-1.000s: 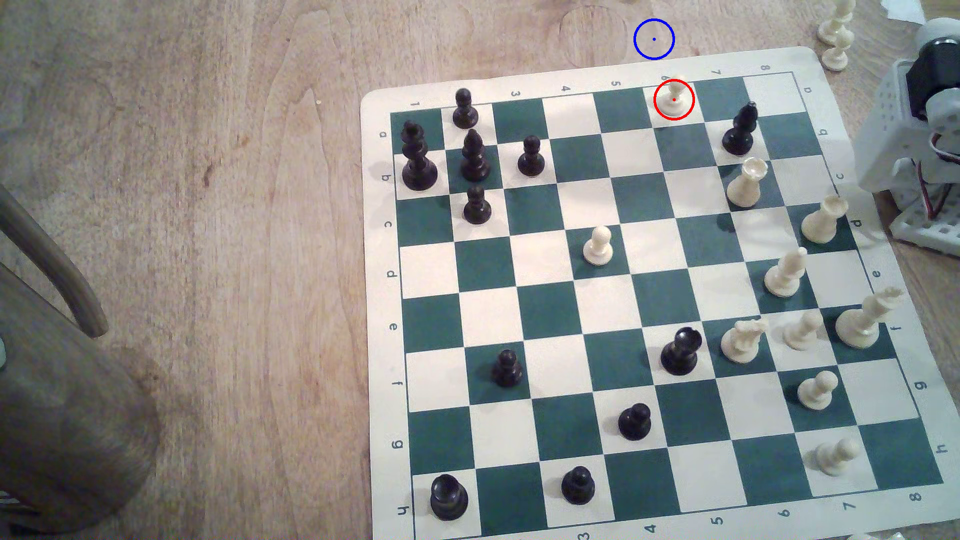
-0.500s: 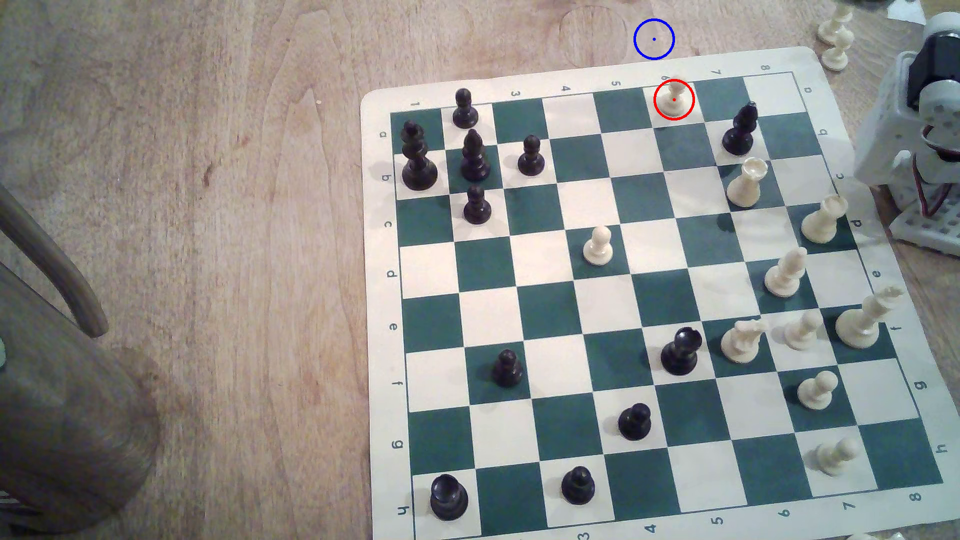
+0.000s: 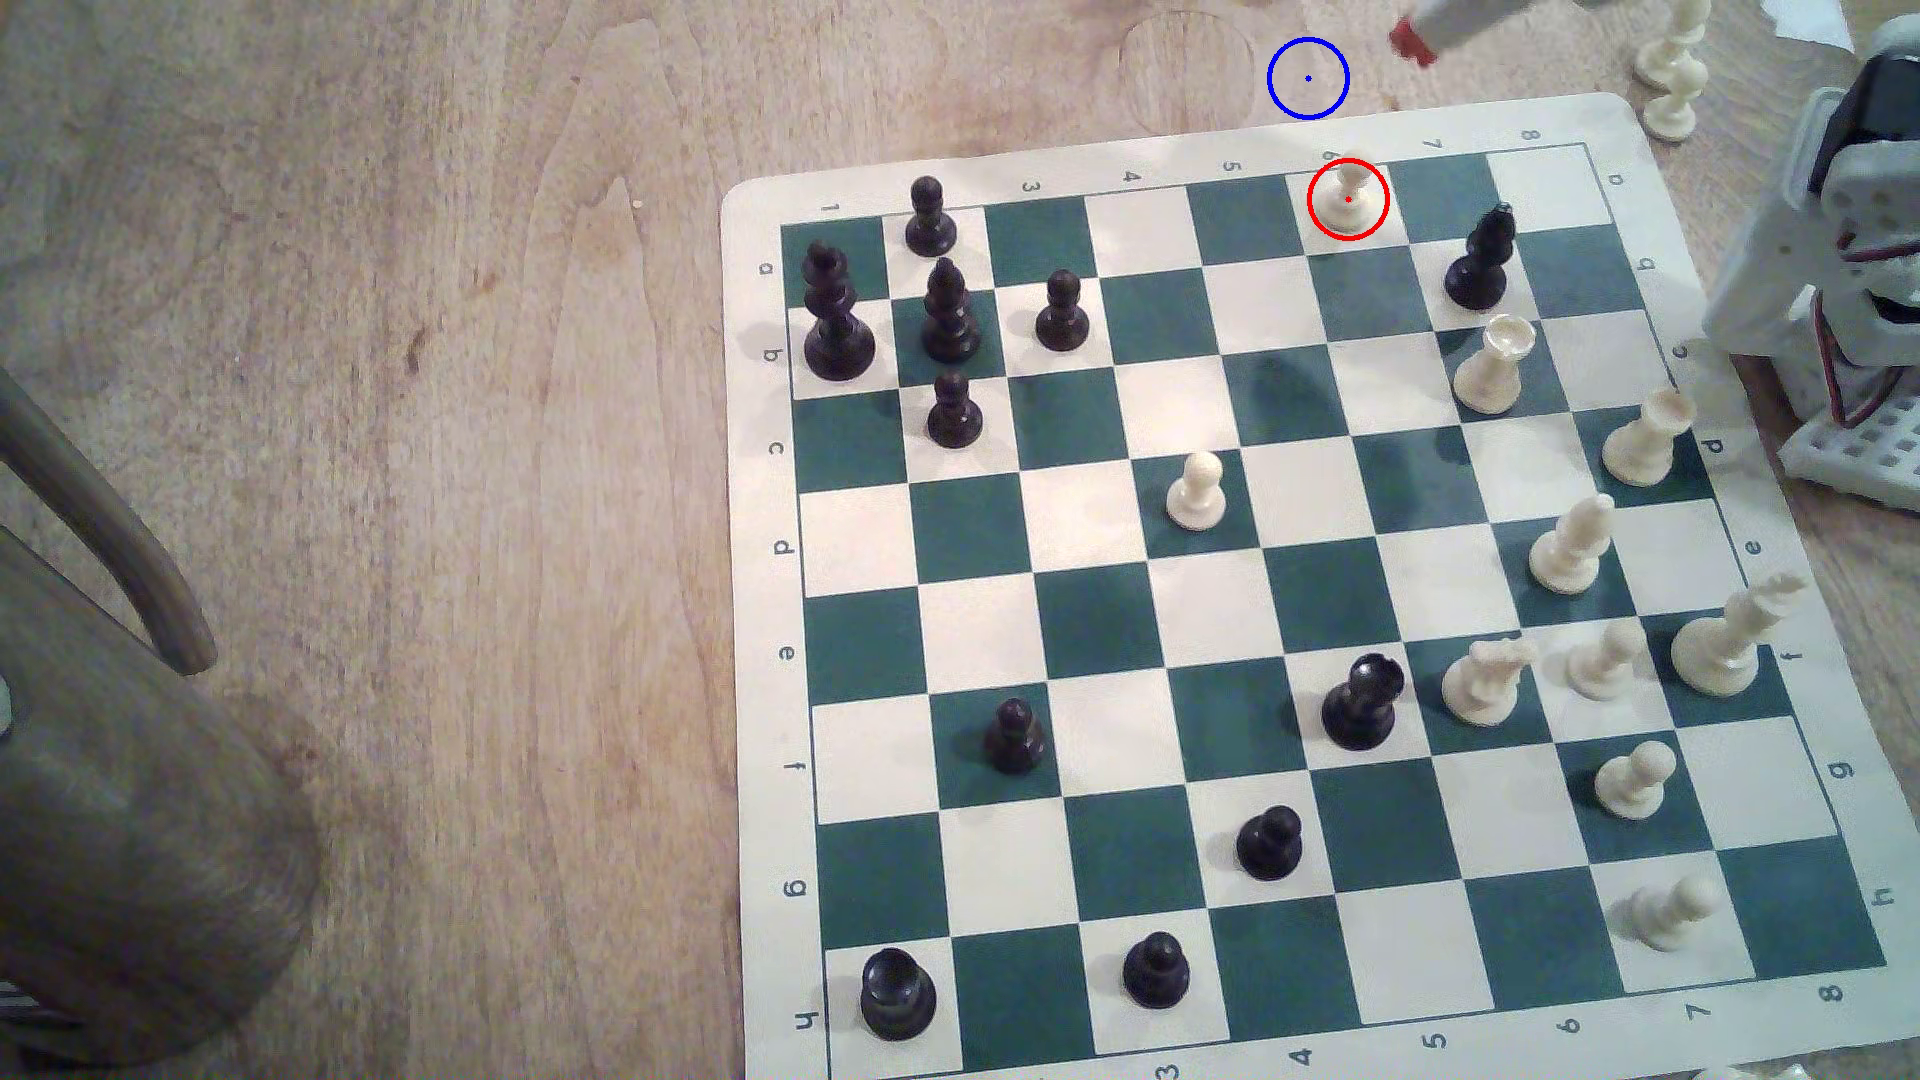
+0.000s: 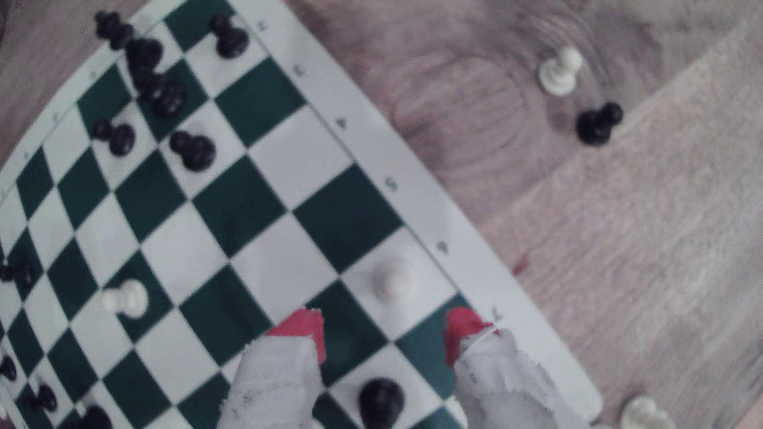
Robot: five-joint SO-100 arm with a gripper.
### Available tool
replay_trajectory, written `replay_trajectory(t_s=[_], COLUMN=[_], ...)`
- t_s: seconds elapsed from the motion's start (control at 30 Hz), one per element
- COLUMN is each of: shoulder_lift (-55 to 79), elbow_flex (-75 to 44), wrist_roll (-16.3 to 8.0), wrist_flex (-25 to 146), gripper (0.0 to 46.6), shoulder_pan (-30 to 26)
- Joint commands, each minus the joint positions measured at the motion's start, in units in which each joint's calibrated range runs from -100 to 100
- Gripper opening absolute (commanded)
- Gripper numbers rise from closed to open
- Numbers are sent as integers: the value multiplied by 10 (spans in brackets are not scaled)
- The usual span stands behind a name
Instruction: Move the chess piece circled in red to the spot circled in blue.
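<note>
End effector (image 4: 384, 334) agape — cream pawn (image 3: 1348, 197) (ball-headed) upright

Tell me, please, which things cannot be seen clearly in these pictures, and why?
- The gripper: in the exterior view the top edge cuts it off, leaving a blurred red tip, so the opening cannot be judged there.
- The white pawn: in the wrist view it is blurred and pale on a white square, so its outline is faint.
- The board edge numbers: smeared in the wrist view.
- The blue circle spot: its place in the wrist view cannot be told.
</note>
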Motion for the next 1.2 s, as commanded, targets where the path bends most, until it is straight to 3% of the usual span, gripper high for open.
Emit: replay_trajectory(t_s=[0.0, 0.27, 0.53, 1.17], shoulder_lift=[75, 80, 100, 181], elbow_flex=[-49, 21, 111, 180], wrist_roll=[-3, 18, 13, 13], wrist_flex=[-4, -18, -79, -227], gripper=[160, 187, 177, 174], shoulder_pan=[8, -6, -25, -19])
